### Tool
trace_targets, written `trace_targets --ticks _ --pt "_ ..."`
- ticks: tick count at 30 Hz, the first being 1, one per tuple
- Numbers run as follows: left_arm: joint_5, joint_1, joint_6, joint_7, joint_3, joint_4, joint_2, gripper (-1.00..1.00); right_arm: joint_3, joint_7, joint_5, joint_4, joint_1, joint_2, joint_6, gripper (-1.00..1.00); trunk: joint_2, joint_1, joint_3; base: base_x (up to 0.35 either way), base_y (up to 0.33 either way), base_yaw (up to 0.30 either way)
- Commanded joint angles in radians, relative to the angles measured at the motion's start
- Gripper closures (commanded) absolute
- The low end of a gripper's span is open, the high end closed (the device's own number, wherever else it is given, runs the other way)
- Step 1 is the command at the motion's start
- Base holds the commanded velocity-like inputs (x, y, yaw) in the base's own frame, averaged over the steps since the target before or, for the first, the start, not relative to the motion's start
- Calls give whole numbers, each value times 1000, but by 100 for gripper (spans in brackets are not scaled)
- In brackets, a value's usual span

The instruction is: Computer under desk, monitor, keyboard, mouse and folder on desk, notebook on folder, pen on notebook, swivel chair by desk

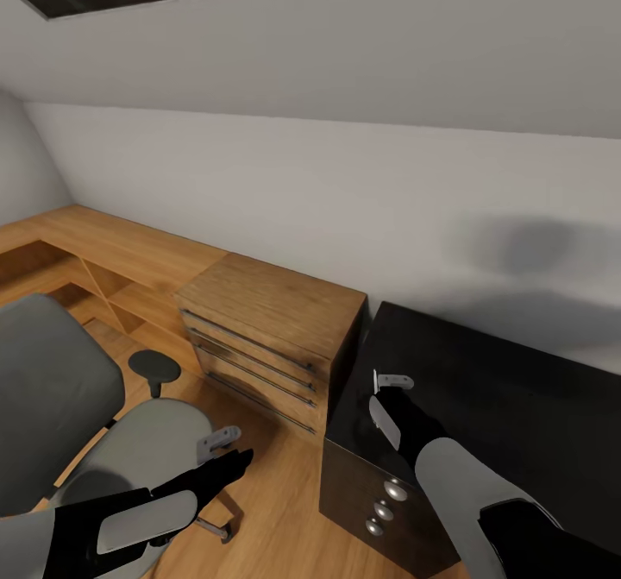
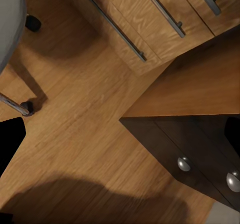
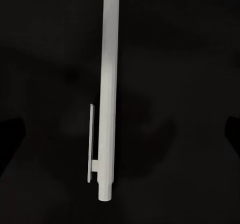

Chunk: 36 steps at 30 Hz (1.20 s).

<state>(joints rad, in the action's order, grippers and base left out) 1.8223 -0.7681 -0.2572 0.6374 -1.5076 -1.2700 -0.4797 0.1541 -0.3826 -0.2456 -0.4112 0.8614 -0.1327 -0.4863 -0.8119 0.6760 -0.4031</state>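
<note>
The white pen (image 3: 109,83) lies on the glossy black desk (image 3: 185,53), straight between the two dark fingertips of my open right gripper (image 3: 120,134), which do not touch it. That gripper (image 1: 388,399) hovers low over the desk's near left corner (image 1: 517,406). The swivel chair (image 1: 52,389), grey back and seat, stands on the floor left of the desk, and nothing lies on the part of its seat that shows. My left gripper (image 1: 231,458) hangs open and empty over the floor between the chair and the desk's drawers (image 2: 190,149).
A light-wood dresser (image 1: 267,303) with long bar handles (image 2: 115,28) stands against the white wall, a narrow gap from the desk's left side. Low wooden shelving (image 1: 103,277) runs along the wall behind the chair. A chair leg with a castor (image 2: 20,106) rests on the wood floor.
</note>
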Motion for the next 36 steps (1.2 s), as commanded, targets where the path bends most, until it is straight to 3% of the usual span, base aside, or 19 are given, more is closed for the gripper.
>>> trace_targets --ticks 1,12,22,36 --pt "6 -2 -7 1 -3 -2 0 -100 8 -9 -11 -1 1 1 -5 -100 -1 0 -1 0 0 0" --pt "6 -2 -7 0 -3 -2 -2 -100 9 -9 -10 -1 1 1 -5 -100 -22 12 -11 0 0 0" --pt "7 -2 -5 1 -3 -2 -1 -100 10 -9 -9 -1 1 1 -5 -100 -78 42 -36 0 0 0" --pt "6 -2 -5 0 -3 -2 0 -100 10 -11 -9 -1 1 1 -5 -100 -78 42 -36 0 0 0"
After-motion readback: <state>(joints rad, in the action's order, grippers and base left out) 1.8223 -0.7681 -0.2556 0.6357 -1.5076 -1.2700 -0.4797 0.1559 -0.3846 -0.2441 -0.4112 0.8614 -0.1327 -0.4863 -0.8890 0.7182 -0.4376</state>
